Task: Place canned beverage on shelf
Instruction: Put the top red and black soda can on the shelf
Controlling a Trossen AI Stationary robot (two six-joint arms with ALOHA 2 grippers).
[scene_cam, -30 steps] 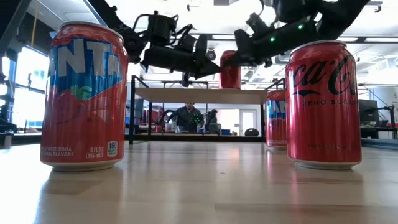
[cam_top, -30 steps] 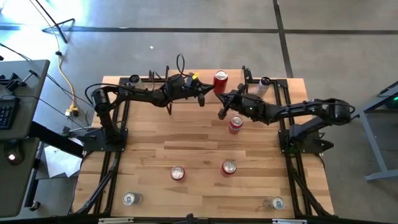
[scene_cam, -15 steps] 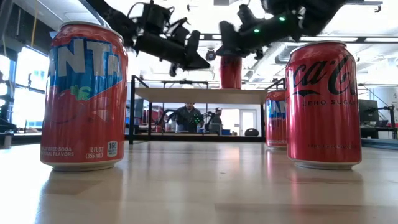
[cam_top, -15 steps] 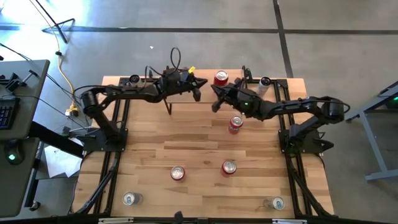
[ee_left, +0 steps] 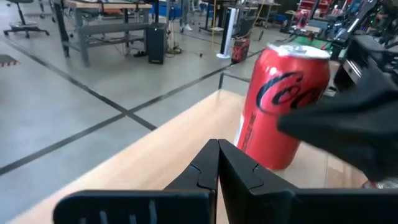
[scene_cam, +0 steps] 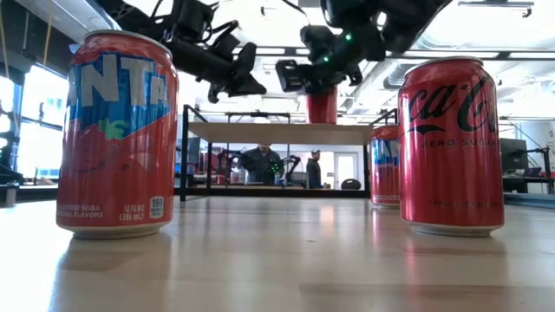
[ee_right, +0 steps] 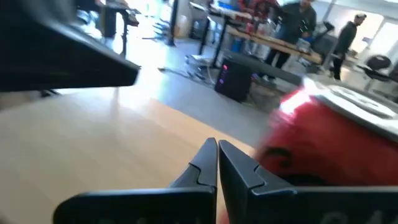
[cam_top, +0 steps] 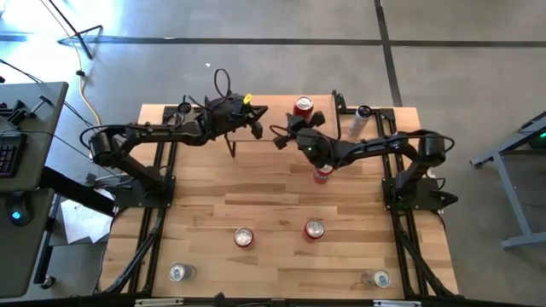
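Left gripper (cam_top: 257, 130) hangs over the shelf (cam_top: 256, 139) at the worktop's far edge, fingers closed, empty. Right gripper (cam_top: 279, 141) hangs just beside it over the shelf, fingers closed, empty. The can (cam_top: 303, 108) stands upright on the shelf's right end, touched by neither gripper.

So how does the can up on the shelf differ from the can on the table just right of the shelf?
The can on the shelf stands on the raised wooden top of the shelf; the can by the shelf stands on the table. In the high view the right gripper covers the lower part of the shelf can, while the right arm partly covers the table can. Both are red and upright, and neither is held: the left pincer and right pincer are shut and empty.
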